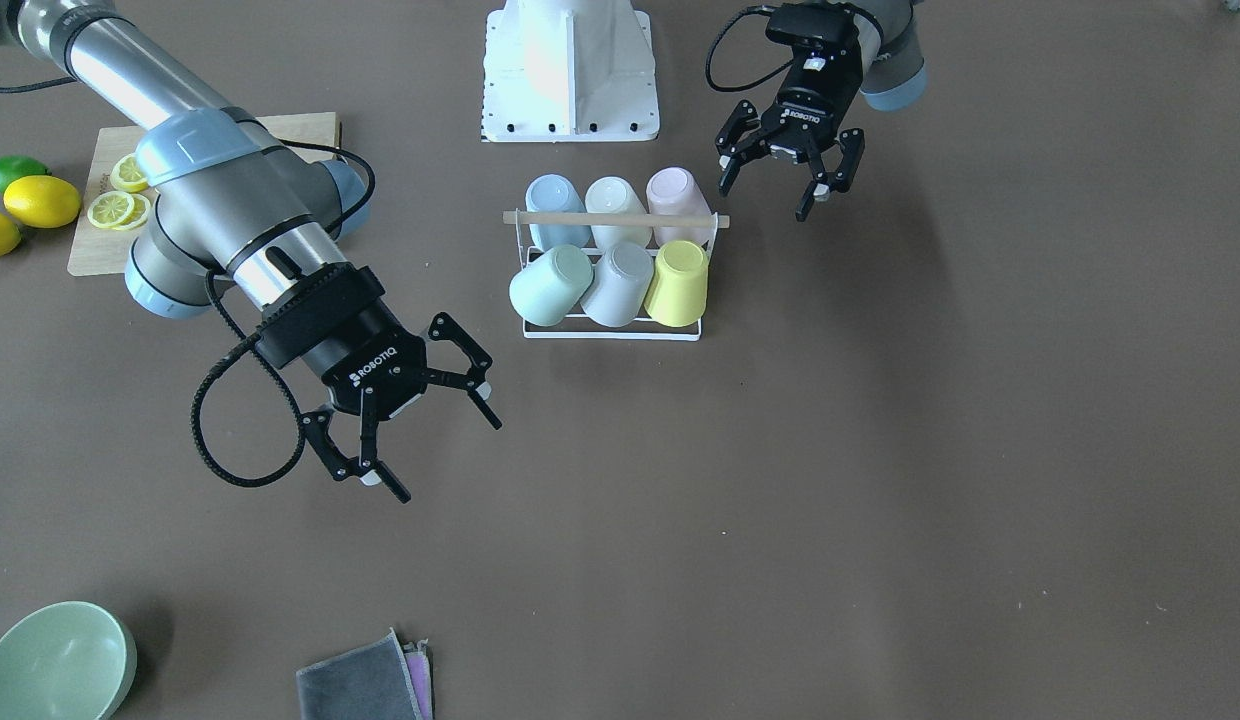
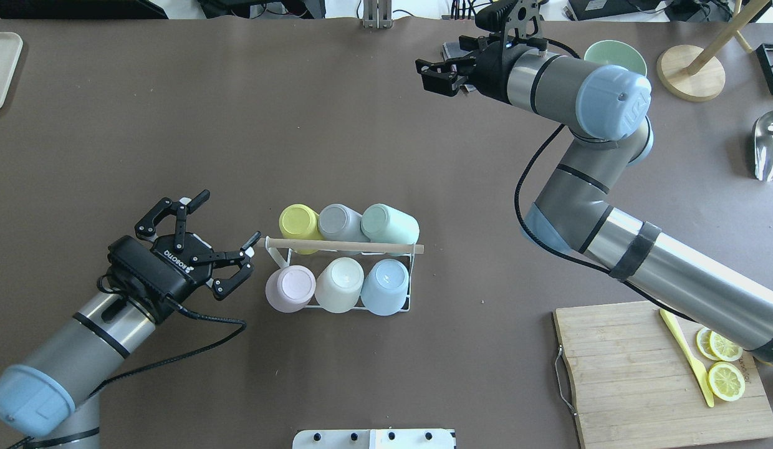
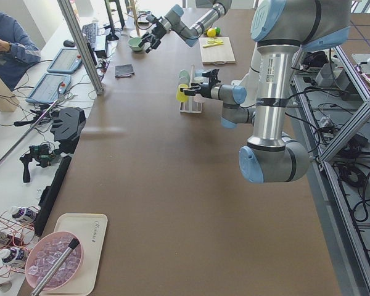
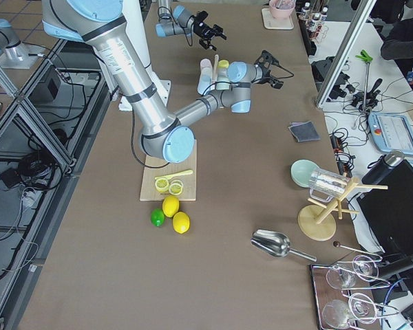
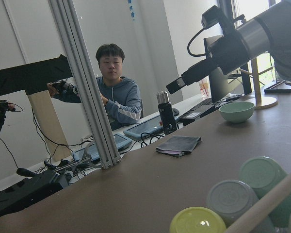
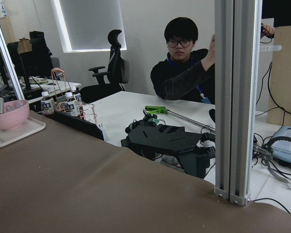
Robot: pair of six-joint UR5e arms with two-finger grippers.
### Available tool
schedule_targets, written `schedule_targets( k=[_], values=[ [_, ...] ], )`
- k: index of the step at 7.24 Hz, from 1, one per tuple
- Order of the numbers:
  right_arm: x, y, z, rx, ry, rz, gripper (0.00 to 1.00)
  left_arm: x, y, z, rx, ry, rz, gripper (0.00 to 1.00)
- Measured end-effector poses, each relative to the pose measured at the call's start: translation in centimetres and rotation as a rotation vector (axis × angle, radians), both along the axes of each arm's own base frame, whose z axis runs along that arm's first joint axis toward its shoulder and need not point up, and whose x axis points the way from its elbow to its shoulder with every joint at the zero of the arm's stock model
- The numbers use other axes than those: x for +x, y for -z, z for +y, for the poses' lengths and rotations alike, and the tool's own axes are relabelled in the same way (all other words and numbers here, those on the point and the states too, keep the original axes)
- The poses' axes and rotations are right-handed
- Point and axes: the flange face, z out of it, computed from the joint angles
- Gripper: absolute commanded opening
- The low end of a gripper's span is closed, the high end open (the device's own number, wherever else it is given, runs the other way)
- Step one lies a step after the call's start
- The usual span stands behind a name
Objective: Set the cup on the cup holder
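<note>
Across the brown table, finding the cup holder standing near the middle, ahead of the robot's base. Counting six cups on it, mouths down over the prongs: yellow cup, grey cup and green cup in the far row, pink cup, white cup and blue cup in the near one. Seeing no loose cup, so probably reading the task as done.

Judging the cups as light, stiff and smooth, likely a little slippery. Pinching gently across a side wall or rim looking safest. Expecting the rack, light too, to be sliding or tipping if bumped.

Finding the left gripper spread wide, holding nothing, hovering just beside the rack's end, one fingertip near the tip of the wooden rod; not telling whether touching. Finding the right gripper spread wide too, holding nothing, well apart on the operators' side.

Having open room all round the rack, with the cutting board lying well off.
</note>
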Motion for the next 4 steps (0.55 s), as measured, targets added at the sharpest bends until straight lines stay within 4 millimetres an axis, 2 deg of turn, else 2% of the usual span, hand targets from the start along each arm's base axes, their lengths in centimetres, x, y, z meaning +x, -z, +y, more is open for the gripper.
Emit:
schedule_targets(
  k=[2,3,4],
  values=[
    [3.2,-5.5,0.8,-0.179,-0.028,0.153,1.00,-2.5,-0.2,-4.4,-0.055,-0.062,0.013,0.97],
    [4.6,-7.3,0.7,-0.272,-0.039,0.217,1.00,-4.0,-0.6,-6.5,-0.100,-0.085,0.027,0.97],
    [6.5,-8.0,0.2,-0.384,-0.036,0.272,1.00,-5.6,-1.3,-8.6,-0.162,-0.112,0.033,0.97]
  ],
)
